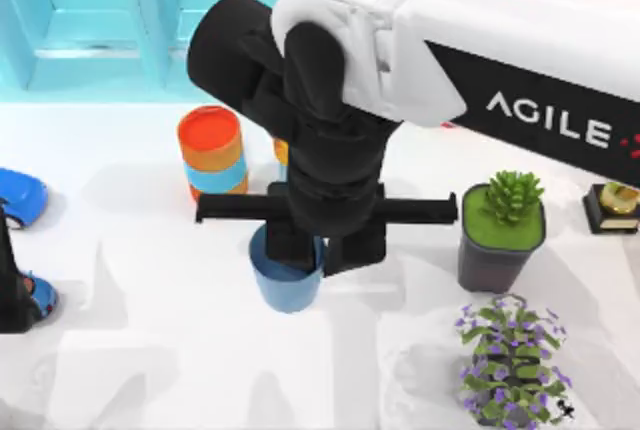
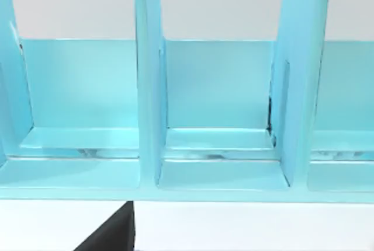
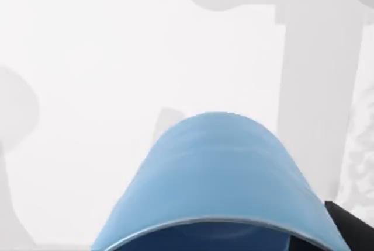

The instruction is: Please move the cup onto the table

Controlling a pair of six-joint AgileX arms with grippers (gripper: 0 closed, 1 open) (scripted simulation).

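Blue cup [image 3: 213,175] seen close up, rim nearest the camera, its tapered wall running away over the white table [image 3: 105,58]. Soft grey shadows lie on the table around it. Dark gripper finger [image 3: 350,222] shows just beside the rim.

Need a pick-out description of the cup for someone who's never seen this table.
Start at the cyan shelf unit along the far edge of the white table. In front of it, near mid-table, is the right claw, with the cup at its tips. It is plain blue all over, unlike the nearby orange cylinder with its light-blue band.
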